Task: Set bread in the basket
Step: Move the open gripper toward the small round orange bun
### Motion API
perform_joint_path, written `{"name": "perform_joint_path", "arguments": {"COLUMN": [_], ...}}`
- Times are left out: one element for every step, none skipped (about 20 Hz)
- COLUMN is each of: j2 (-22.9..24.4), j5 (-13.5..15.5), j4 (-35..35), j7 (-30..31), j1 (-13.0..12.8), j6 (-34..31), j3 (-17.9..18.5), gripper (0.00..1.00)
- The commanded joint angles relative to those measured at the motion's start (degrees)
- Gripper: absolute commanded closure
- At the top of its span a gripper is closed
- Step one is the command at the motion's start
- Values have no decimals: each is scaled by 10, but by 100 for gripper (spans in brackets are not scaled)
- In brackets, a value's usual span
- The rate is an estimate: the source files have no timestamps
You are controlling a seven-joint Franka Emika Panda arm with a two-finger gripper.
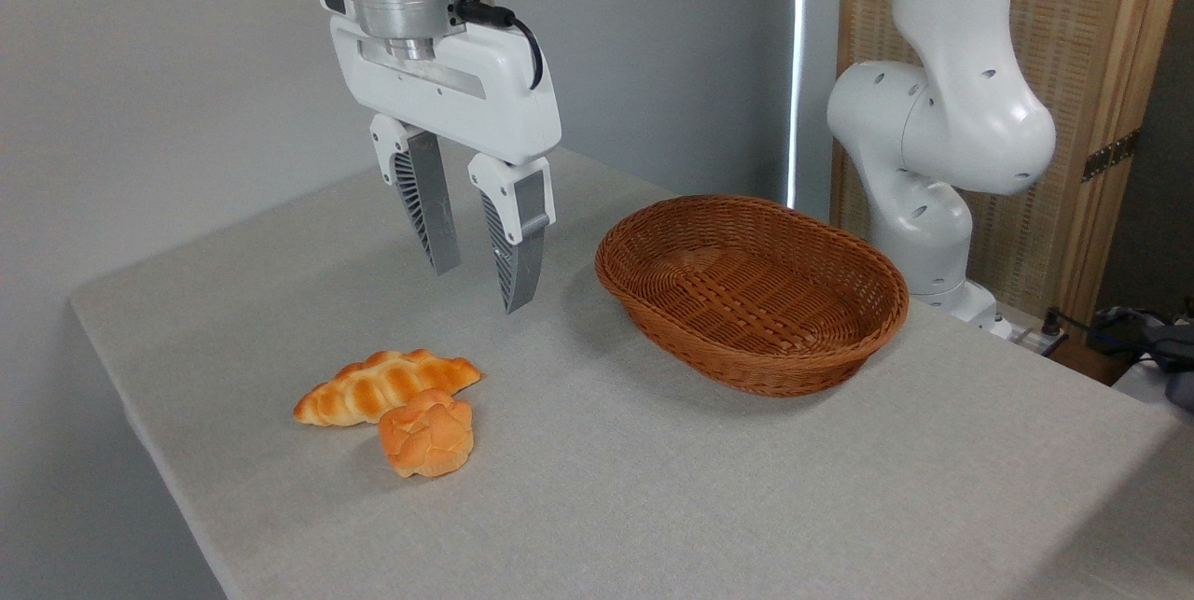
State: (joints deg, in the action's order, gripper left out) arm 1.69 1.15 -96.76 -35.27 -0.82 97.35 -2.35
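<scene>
Nearby, round bread (427, 433) lies beside loaf (385, 385).

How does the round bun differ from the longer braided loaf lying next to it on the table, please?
Shape: the round bun is compact and lumpy, while the braided loaf is elongated with pointed ends.
Surface: the bun has a knotted top; the loaf shows a row of ridged segments.
Position: the bun lies nearer the camera, the loaf just behind it, apparently touching.
Both are orange-golden, rest on the table outside the basket, and lie below the open tool.
</scene>
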Motion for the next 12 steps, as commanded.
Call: {"name": "perform_joint_path", "arguments": {"j2": [2, 2, 2, 2, 2, 2, 2, 2, 2, 2, 2, 2], "j5": [10, 10, 11, 10, 11, 11, 11, 11, 11, 11, 11, 11], "j4": [9, 9, 9, 9, 9, 9, 9, 9, 9, 9, 9, 9], "j7": [0, 1, 1, 0, 1, 1, 1, 1, 0, 0, 1, 1], "j1": [-1, -1, -1, -2, -1, -1, -1, -1, -2, -2, -2, -2], "j6": [-16, -16, -16, -16, -16, -16, -16, -16, -16, -16, -16, -16], "j3": [-1, 1, 1, 1, 1, 1, 1, 1, 2, 2, 2, 2], "gripper": [0, 0, 0, 0, 0, 0, 0, 0, 0, 0, 0, 0]}}
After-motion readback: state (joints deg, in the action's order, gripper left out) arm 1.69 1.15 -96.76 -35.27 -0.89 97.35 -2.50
